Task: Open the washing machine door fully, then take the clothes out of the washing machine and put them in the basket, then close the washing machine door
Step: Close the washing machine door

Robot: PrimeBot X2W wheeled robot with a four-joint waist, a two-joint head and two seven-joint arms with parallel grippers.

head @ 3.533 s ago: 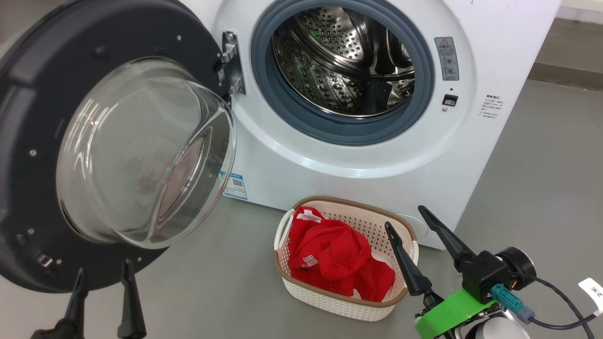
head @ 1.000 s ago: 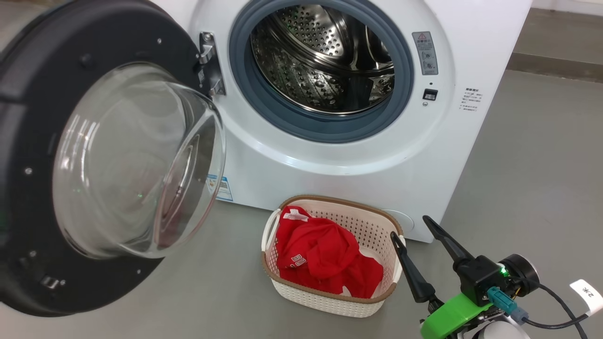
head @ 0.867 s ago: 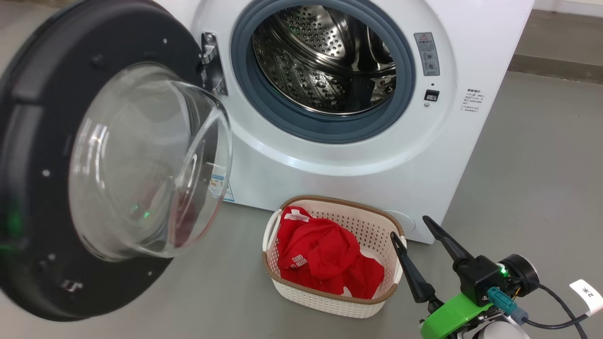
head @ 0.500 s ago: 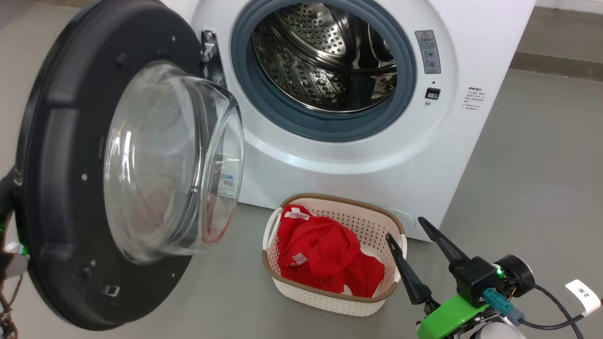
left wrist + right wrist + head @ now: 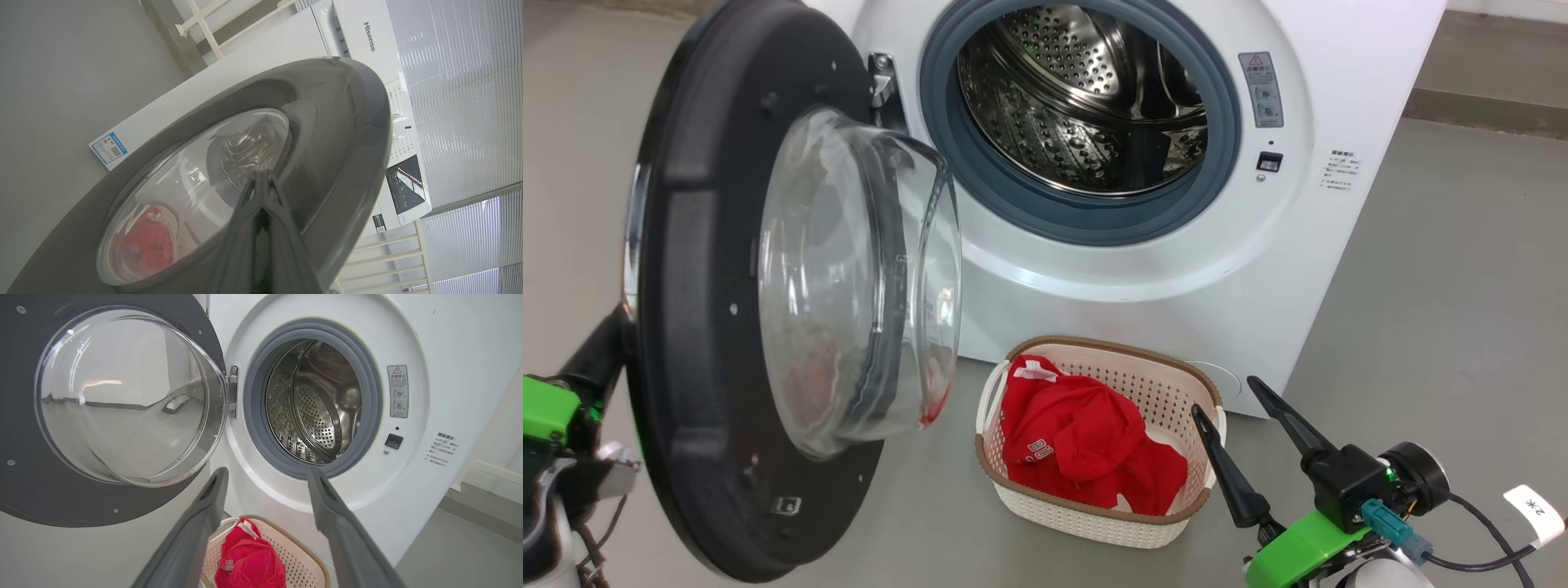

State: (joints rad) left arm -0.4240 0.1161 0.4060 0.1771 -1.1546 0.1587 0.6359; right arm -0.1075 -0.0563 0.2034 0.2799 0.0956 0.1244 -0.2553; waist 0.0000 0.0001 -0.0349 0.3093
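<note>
1. The washing machine door (image 5: 698, 327) hangs about half open on its hinge at the left of the round opening. The left gripper (image 5: 261, 179) is behind it, on its outer side, with its two fingers pressed together and nothing between them. In the left wrist view the tips lie up against the glossy dark outer face, just at the edge of the glass.
2. The right gripper (image 5: 1223, 395) is low at the right, well apart from the door, with its fingers spread wide and holding nothing. It sits just to the right of the basket (image 5: 1086, 523). In the head view its nearer finger crosses the basket's right rim.
3. The door stands upright, and the head view sees it at a slant. Its inner side faces right, and the glass bowl (image 5: 849, 286) bulges toward the opening and the basket. The right gripper's fingers point up toward the front of the washing machine (image 5: 1339, 49).
4. The basket stands on the floor (image 5: 1462, 286), close against the lower front of the machine, below the opening. Its long side runs roughly along the machine's front.
5. The clothes (image 5: 1086, 441) lie bunched in the basket, red with white lettering and a white label. They fill the left and middle of it, and a little white fabric shows at the right.
6. The drum (image 5: 1086, 106) shows its perforated steel wall inside the grey gasket.
7. A red reflection of the clothes shows low in the door glass.
</note>
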